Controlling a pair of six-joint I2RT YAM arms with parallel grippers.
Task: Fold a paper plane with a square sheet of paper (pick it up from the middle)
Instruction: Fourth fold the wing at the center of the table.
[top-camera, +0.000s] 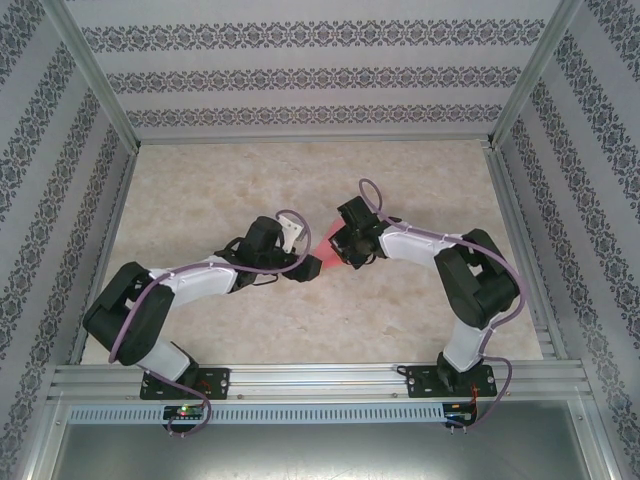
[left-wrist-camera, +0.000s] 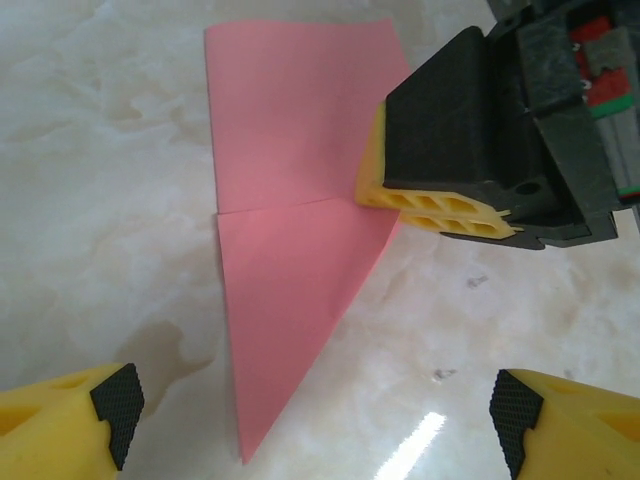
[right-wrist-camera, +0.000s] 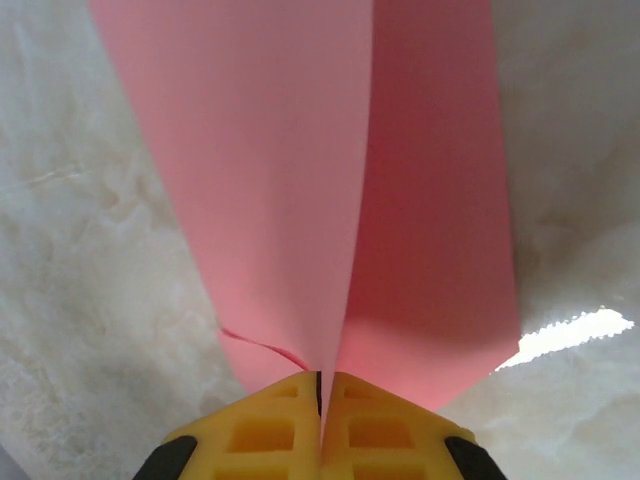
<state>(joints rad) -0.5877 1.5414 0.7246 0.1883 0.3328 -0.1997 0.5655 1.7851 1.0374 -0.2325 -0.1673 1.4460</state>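
The right tool (right-wrist-camera: 320, 425) is clamped on one edge of the folded pink paper (left-wrist-camera: 290, 220), whose point reaches between the spread fingers of the left tool (left-wrist-camera: 315, 420). From above, both tools hide most of it, mid-bench (top-camera: 250, 180).

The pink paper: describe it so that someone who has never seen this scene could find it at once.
Look to the middle of the pale marbled table. There the shut right gripper pinches a folded pink paper that tapers to a point. Unlike the black-and-yellow gripper, it is thin and plain pink.
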